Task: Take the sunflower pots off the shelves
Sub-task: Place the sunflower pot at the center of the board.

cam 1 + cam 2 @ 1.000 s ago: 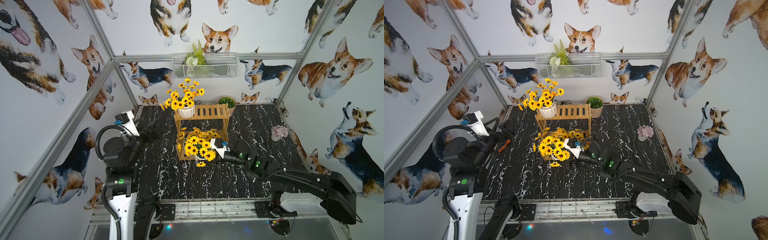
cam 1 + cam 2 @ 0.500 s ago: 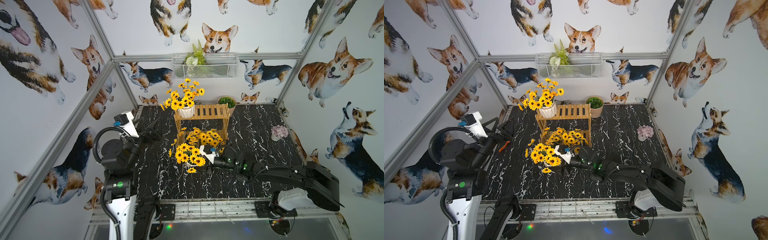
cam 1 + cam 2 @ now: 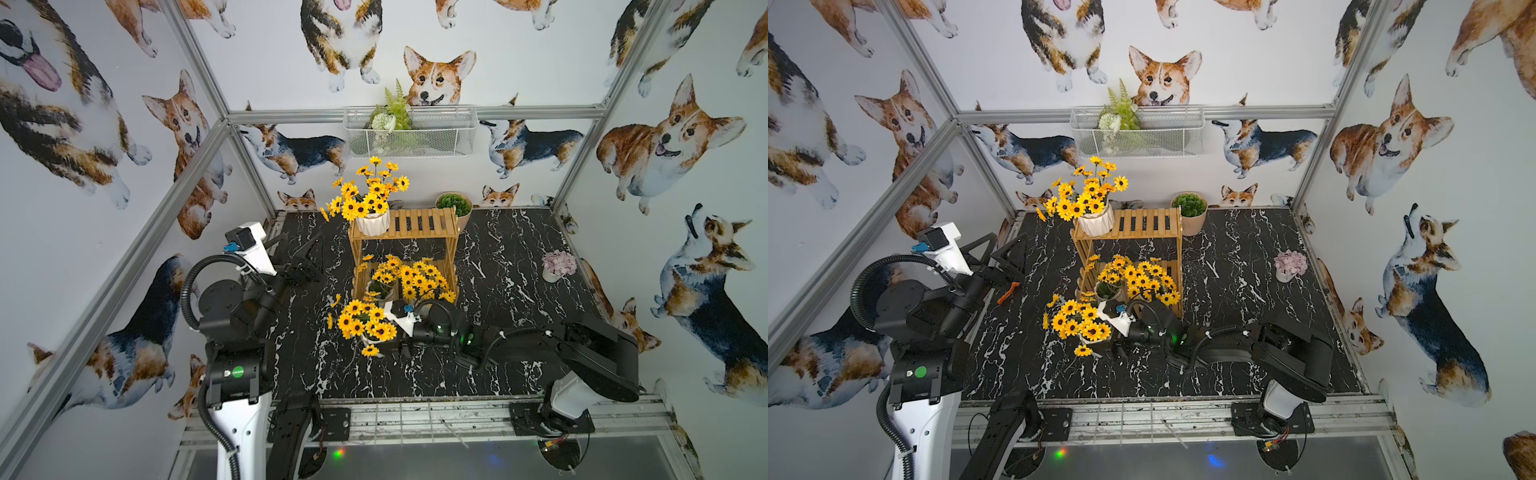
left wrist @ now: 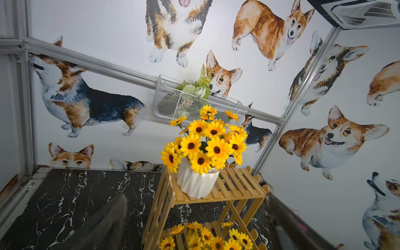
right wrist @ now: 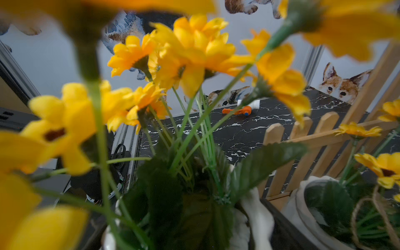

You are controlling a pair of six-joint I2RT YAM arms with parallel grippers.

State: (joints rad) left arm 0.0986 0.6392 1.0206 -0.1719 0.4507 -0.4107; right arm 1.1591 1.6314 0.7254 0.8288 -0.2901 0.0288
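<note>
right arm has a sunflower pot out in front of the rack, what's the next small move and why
Probably lower the sunflower pot onto the table and open the right gripper. The pot is gripped in front of the rack, clear of its lower shelf, over bare tabletop. Whether its base already touches the table I cannot tell, so ease down gently before letting go.

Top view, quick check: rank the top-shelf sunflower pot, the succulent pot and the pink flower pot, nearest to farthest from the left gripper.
From the open left gripper:
1. Sunflower pot, at the left end of the rack's top tier.
2. Succulent pot, behind the rack's right end.
3. Pink flower pot, far to the right.
</note>
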